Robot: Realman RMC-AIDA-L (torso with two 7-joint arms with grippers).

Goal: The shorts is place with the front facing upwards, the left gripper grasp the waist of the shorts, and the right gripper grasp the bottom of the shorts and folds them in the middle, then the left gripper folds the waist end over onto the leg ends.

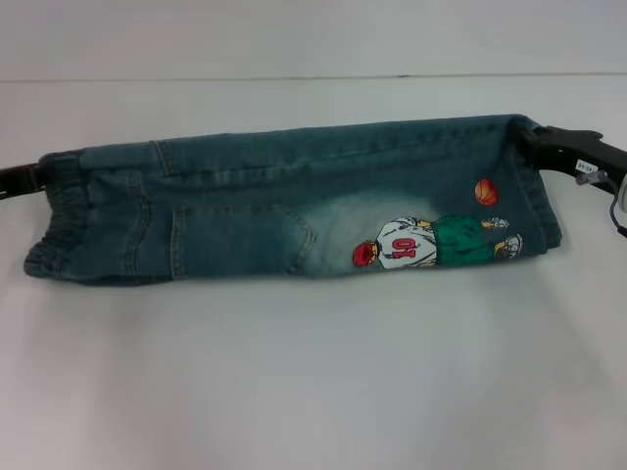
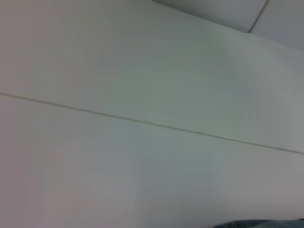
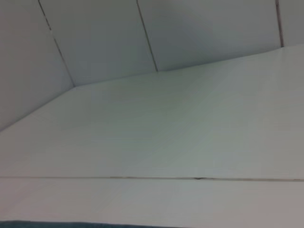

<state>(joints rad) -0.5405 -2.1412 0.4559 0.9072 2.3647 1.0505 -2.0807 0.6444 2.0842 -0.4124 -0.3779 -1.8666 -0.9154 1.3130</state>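
Shorts point(image 1: 294, 201) folded lengthwise on white table point(image 1: 313, 392); denim hides both hands' fingers, grip unclear.

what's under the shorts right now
The shorts lie folded lengthwise on the white table, a gripper at each end. The lower denim layer and the table beneath are covered, so nothing else can be confirmed.

Mostly a pale, plain table surface point(image 2: 142, 175), crossed from one side of the picture to the other by a thin straight seam point(image 2: 152, 124). Beyond the seam, more of the same white surface, ending in a darker grey wall corner point(image 2: 237, 12) well apart from the seam. On the near side of the seam, at the picture's very edge, a narrow sliver of blue-green denim, the shorts point(image 2: 261, 224). No fingers visible.
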